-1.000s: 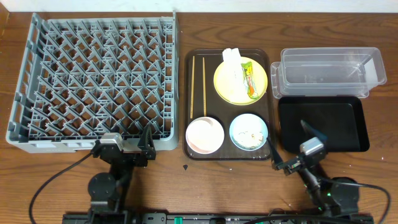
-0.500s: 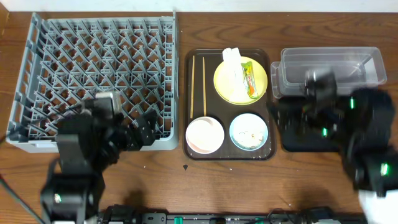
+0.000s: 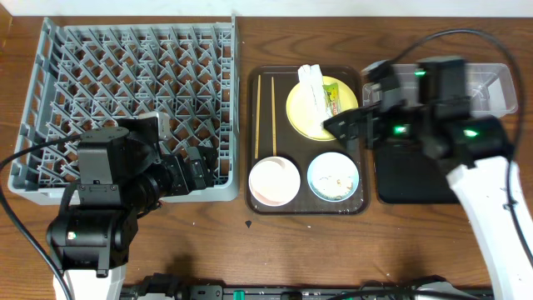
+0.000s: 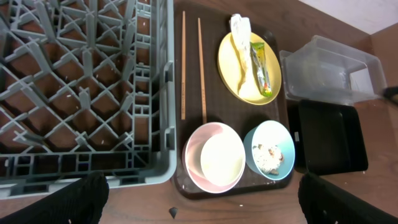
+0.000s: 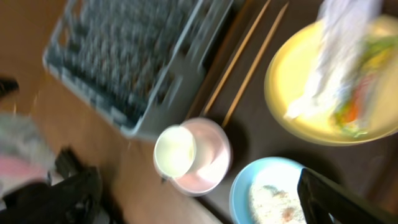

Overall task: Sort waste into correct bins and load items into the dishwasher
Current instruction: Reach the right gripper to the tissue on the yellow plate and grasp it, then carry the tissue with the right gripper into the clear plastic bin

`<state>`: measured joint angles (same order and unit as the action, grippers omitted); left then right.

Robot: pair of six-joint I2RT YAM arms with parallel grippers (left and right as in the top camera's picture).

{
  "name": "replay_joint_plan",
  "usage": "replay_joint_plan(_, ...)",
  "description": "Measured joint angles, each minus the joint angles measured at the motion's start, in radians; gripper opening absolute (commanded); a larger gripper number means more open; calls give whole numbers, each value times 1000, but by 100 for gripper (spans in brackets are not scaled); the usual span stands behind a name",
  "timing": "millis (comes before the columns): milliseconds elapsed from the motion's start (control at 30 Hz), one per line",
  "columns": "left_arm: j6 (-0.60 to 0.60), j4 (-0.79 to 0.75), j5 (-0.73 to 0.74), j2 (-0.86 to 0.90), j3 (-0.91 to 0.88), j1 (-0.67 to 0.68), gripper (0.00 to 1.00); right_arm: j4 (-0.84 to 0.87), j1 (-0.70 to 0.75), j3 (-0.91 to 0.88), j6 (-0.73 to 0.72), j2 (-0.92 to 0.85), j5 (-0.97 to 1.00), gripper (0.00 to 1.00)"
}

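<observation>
Left arm (image 3: 100, 208): black housings, grey wrist block (image 3: 148, 125). Right arm (image 3: 441, 108): black, green lights (image 3: 402, 129), white lower link (image 3: 491, 200), black cable (image 3: 458, 32). Left gripper (image 3: 198, 165), right gripper (image 3: 346, 125): black fingers.

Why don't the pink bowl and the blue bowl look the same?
The pink bowl has a small white cup sitting inside it, while the blue bowl holds loose white rice-like scraps. The pink bowl is pinkish-white and looks a little wider; the blue bowl is light blue and looks a little smaller. Both are round, upright and side by side on the brown tray.
</observation>
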<state>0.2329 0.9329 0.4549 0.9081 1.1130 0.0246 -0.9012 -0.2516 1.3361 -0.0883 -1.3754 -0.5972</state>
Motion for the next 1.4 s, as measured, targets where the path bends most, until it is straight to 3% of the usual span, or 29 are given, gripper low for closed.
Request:
replay_joint_plan(167, 0, 1, 10, 0, 0, 0, 98, -26, -198, 0, -106, -94, 253, 72)
replay_joint_plan(233, 0, 0, 10, 0, 0, 0, 98, 7, -233, 0, -155, -130, 376, 62)
replay_joint_plan(333, 0, 1, 10, 0, 0, 0, 98, 124, -243, 0, -200, -209, 531, 54)
replay_joint_plan(500, 0, 2, 11, 0, 0, 0, 98, 388, -235, 2, -220, -370, 666, 51)
replay_joint_plan(600, 0, 1, 10, 0, 0, 0, 98, 521, -234, 3, -207, -471, 701, 64)
replay_joint_plan(800, 0, 2, 11, 0, 0, 0, 98, 726, -234, 4, -175, -663, 742, 52)
replay_joint_plan(900, 0, 2, 11, 0, 0, 0, 98, 750, -232, 3, -167, -737, 758, 28)
replay_joint_plan(1033, 0, 2, 11, 0, 0, 0, 98, 737, -224, 10, -185, -756, 776, 2)
replay_joint_plan(1267, 0, 2, 11, 0, 0, 0, 98, 665, -212, 9, -193, -713, 776, 1)
replay_joint_plan(1400, 0, 2, 11, 0, 0, 0, 98, 613, -208, 5, -194, -587, 772, 1)
